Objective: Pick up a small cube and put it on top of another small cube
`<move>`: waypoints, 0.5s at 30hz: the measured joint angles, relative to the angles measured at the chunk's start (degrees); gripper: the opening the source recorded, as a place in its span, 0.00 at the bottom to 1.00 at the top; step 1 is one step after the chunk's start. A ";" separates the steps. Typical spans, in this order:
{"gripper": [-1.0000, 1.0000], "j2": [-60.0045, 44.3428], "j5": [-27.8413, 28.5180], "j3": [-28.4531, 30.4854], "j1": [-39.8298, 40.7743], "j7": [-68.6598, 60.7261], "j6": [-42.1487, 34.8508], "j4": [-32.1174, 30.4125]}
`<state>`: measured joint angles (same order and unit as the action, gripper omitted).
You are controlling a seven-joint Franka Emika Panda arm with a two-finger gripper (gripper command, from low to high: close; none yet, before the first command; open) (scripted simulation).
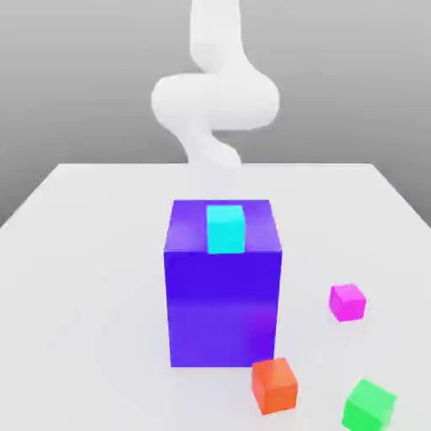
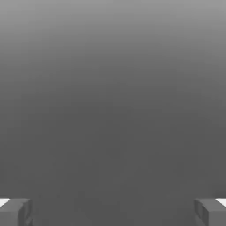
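- Gripper (image 2: 113,212): fingers (image 2: 15,212) spread wide at opposite edges of the hand view, nothing between them, plain grey ahead.
- Arm (image 1: 215,97): white, blurred, rising behind the big block.
- Big blue-violet block (image 1: 223,307): upright at table centre.
- Cyan cube (image 1: 226,229): resting on top of the big block.
- Small magenta-pink cube (image 1: 347,301): on the table, toward the exterior view's right of the big block, apart from it.
- Red-orange cube (image 1: 274,385): near the block's front corner.
- Green cube (image 1: 369,405): beyond the red-orange cube, further right.
- Table (image 1: 84,295): white, flat.
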<state>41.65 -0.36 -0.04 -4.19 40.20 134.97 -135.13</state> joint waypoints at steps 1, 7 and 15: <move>0.50 -2.08 -0.19 -0.05 -2.00 -2.76 1.54 -1.57; 0.50 -14.21 -1.26 -0.74 -13.35 -18.68 10.43 -10.58; 0.50 -30.52 -2.26 -3.76 -26.91 -39.63 22.38 -22.59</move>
<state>11.13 -2.62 -3.81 -31.09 0.57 157.35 -157.71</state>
